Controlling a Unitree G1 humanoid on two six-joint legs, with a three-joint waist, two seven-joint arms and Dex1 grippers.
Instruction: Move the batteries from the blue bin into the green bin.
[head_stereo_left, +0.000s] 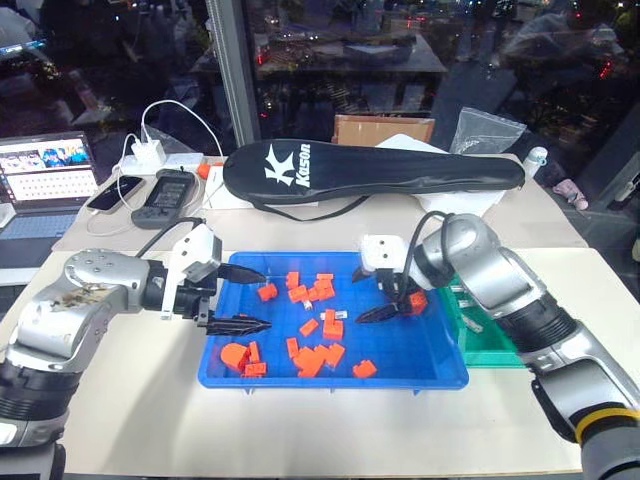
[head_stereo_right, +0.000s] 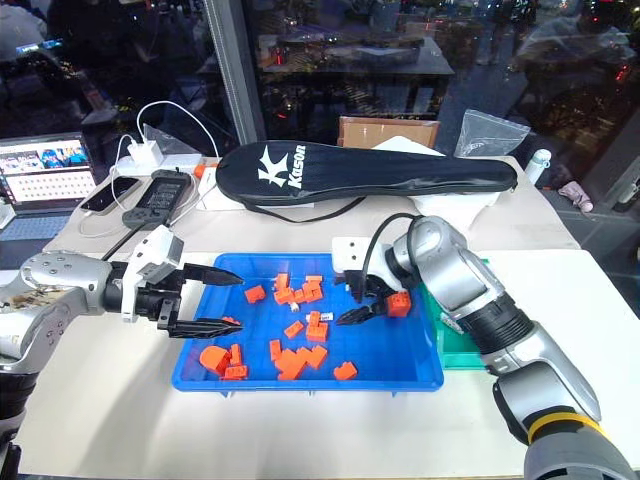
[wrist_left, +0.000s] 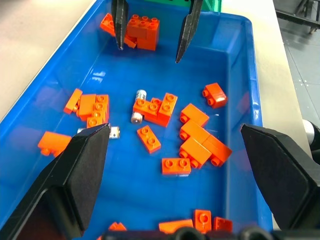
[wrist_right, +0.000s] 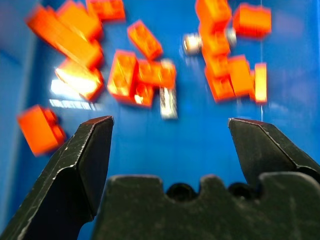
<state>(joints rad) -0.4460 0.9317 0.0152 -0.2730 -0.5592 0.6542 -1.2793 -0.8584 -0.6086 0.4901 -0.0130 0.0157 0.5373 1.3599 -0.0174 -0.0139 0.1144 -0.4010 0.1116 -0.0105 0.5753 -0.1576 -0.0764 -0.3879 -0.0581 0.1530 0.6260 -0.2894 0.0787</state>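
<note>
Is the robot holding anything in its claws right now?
No. Both the left claw and right claw are open and empty over the blue bin.

Table (head_stereo_left: 330, 430) bearing blue bin (head_stereo_left: 330, 378), green bin (head_stereo_left: 490, 350)

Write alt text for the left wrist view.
Blue bin seen from above between the left gripper's two open black fingers, scattered with orange blocks and two small batteries near the middle. At the far end, the right gripper's thin black fingers hang open over the bin, with a green bin edge behind them.
</note>
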